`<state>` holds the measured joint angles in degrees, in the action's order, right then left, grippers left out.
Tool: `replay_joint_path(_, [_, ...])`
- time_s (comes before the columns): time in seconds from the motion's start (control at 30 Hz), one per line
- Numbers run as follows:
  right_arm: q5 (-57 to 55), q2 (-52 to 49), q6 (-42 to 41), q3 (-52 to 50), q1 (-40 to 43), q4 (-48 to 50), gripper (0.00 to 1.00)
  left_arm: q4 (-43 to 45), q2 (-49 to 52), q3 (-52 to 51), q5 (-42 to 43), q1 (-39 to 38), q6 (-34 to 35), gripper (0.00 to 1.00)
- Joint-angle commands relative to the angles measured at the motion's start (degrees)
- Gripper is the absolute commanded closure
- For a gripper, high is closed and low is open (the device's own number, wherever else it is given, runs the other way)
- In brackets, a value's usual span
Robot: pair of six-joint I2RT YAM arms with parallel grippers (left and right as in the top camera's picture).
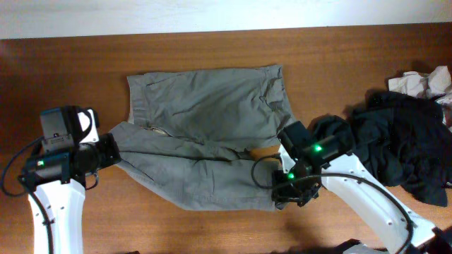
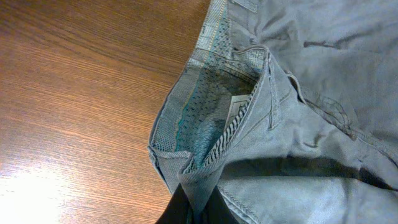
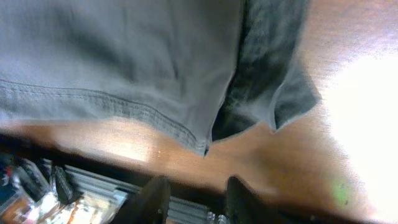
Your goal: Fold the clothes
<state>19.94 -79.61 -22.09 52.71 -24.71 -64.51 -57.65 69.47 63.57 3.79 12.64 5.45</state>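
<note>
Your grey-green cotton shorts (image 1: 205, 120) lie spread in the middle of the brown wooden table (image 1: 63, 70), with the waistband at the left of the overhead frame and the leg hems at the right. Your left gripper (image 2: 191, 210) sits at the lower left and pinches the waistband edge, its fingers closed on the fabric beside the teal patterned lining. Your right gripper (image 3: 198, 186) is at the lower leg hem, right of centre. Its fingers are spread apart with no cloth between them. A heap of black clothes (image 1: 406, 144) sits at the right edge, and a crumpled white cloth (image 1: 424, 81) lies above it.
</note>
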Motion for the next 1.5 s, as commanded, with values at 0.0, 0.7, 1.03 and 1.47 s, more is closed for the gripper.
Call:
replay_joint_path(0.0, [2.58, -0.44, 6.88, 0.31, -1.49, -0.22, 0.59, 0.2, 0.7, 1.03, -1.38, -0.9, 0.55, 1.0])
replay_joint_path(0.7, [-32.13, -0.59, 22.86, -0.07, -27.32, 14.62, 0.38, 1.84, 1.44, 1.03, -1.46, -0.94, 0.57, 0.99])
replay_joint_path(1.03, [-34.97, -4.48, 22.95, -0.33, -31.21, 12.04, 0.33, 1.92, 1.44, 1.03, -1.03, -0.94, 0.57, 0.99])
replay_joint_path(1.47, [-35.01, -13.14, 20.11, -0.44, -31.28, 12.46, 0.38, 2.32, 1.44, 1.03, -1.03, -0.94, 0.57, 0.99])
